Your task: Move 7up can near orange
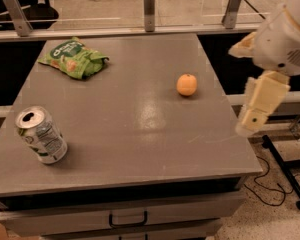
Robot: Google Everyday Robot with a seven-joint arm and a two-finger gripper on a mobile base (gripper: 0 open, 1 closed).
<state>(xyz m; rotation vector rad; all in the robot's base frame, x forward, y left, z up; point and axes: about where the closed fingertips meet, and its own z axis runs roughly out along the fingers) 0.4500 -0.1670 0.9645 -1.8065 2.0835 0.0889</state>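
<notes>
The 7up can (40, 134), silver with a green and white label and an open top, stands upright near the front left corner of the grey table (140, 134). The orange (186, 84) lies on the right half of the table, far from the can. My gripper (254, 118) is on the cream-coloured arm (282, 39) that hangs beyond the table's right edge. It is to the right of and higher than the orange, and holds nothing that I can see.
A flat green snack bag (72, 58) lies at the back left of the table. A glass rail with metal posts (149, 8) runs along the back edge. A drawer handle (127, 219) sits below the front edge. A stand leg and cables (285, 176) lie on the floor at right.
</notes>
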